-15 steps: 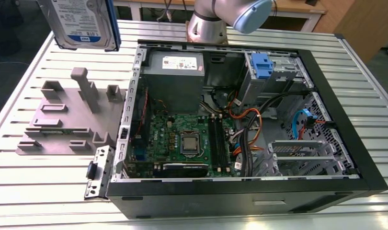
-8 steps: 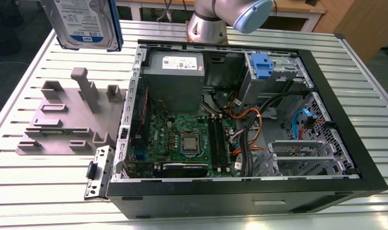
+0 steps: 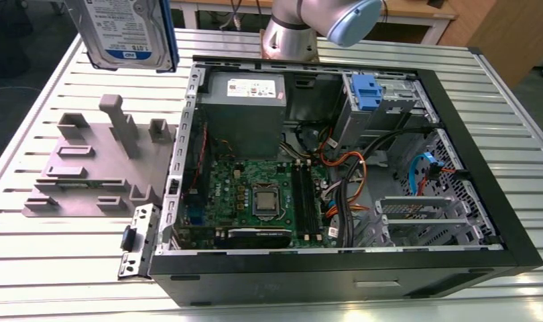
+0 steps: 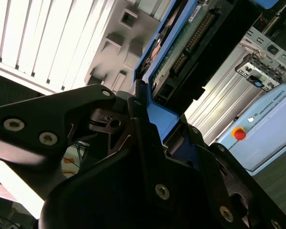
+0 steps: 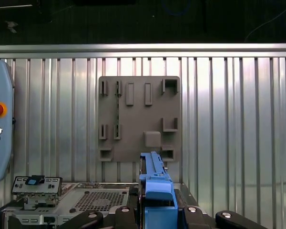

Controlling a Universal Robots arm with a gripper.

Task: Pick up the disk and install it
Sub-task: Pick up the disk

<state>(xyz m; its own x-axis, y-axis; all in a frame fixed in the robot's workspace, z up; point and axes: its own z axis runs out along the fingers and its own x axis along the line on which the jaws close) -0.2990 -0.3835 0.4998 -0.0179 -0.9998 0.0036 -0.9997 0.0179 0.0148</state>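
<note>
We see the disk (image 3: 129, 33) at the upper left of the exterior view, hanging above the grey tray (image 3: 92, 168) on the counter (image 3: 39, 268). In the first wrist view our pincer (image 5: 158, 212) is clamped on the disk's blue frame. The open case (image 3: 343, 276) lies just right of the tray.

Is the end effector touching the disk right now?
Touching. In the second wrist view the end effector is clamped on the blue carrier edge of the disk, with no gap between them.
</note>
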